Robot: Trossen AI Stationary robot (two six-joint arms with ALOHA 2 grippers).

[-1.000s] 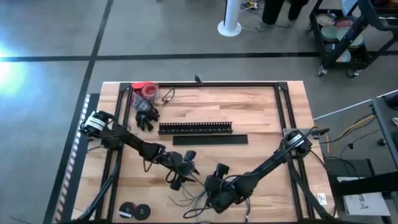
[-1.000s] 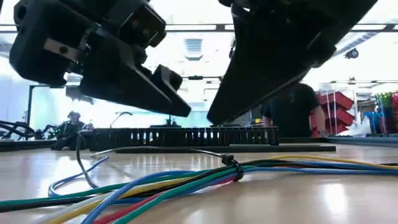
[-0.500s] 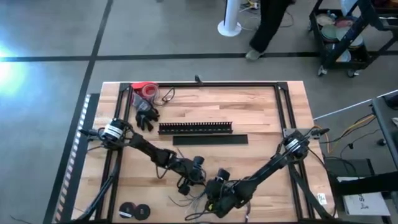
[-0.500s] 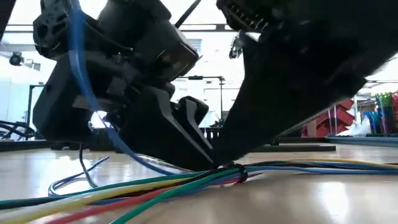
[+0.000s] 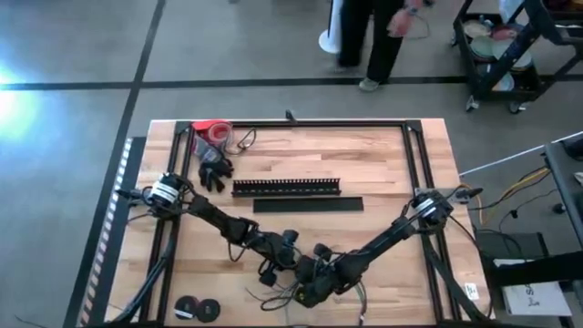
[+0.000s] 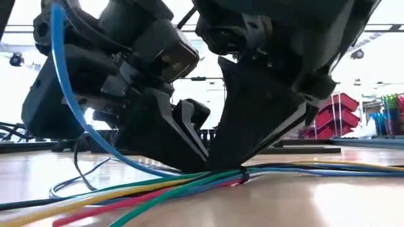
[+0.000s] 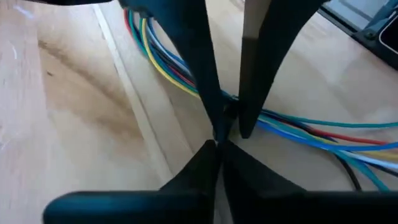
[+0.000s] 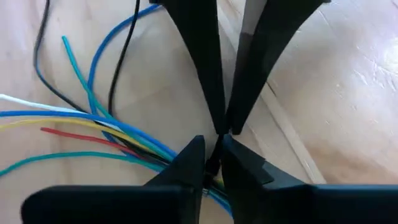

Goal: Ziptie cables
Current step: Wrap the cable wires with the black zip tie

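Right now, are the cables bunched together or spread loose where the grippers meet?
Bunched: in the low view a dark tie cinches the cables; they fan apart beyond it.

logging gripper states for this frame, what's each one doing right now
Left gripper: shut at the zip tie on the cables.
Right gripper: nearly shut at the same tie.
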